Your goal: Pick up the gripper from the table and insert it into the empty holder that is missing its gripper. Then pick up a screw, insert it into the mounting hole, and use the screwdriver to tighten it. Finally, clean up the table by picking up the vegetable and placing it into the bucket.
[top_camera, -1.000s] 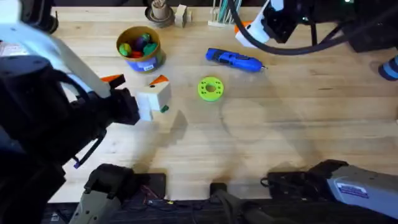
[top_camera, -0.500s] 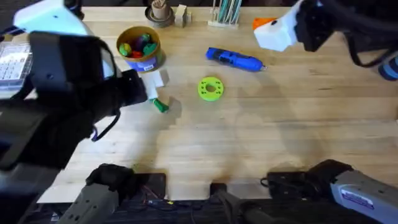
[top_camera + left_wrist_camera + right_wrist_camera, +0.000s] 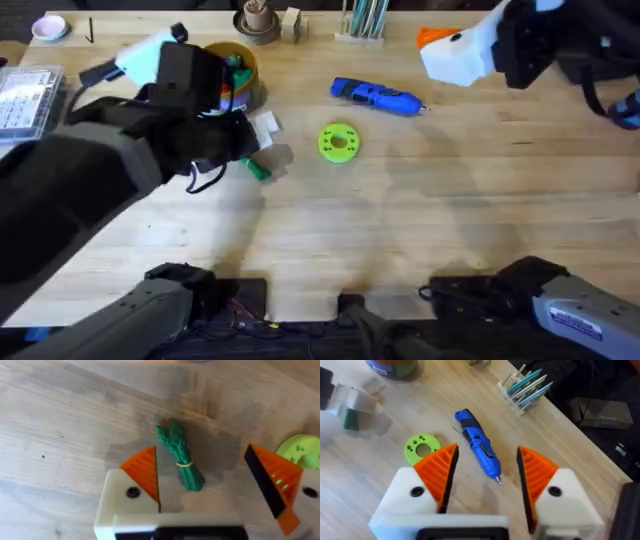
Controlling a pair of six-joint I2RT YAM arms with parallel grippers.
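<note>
Your left gripper (image 3: 205,480) hangs over the vegetable (image 3: 180,455), fingers spread apart with the vegetable lying on the table (image 3: 400,230) between them, not gripped. The bucket (image 3: 243,80) sits just behind. Your right gripper (image 3: 485,475) is also spread wide above the screwdriver (image 3: 479,450), near the green disc (image 3: 421,448)

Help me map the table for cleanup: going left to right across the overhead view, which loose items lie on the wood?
vegetable → lime-green disc → screwdriver
</note>
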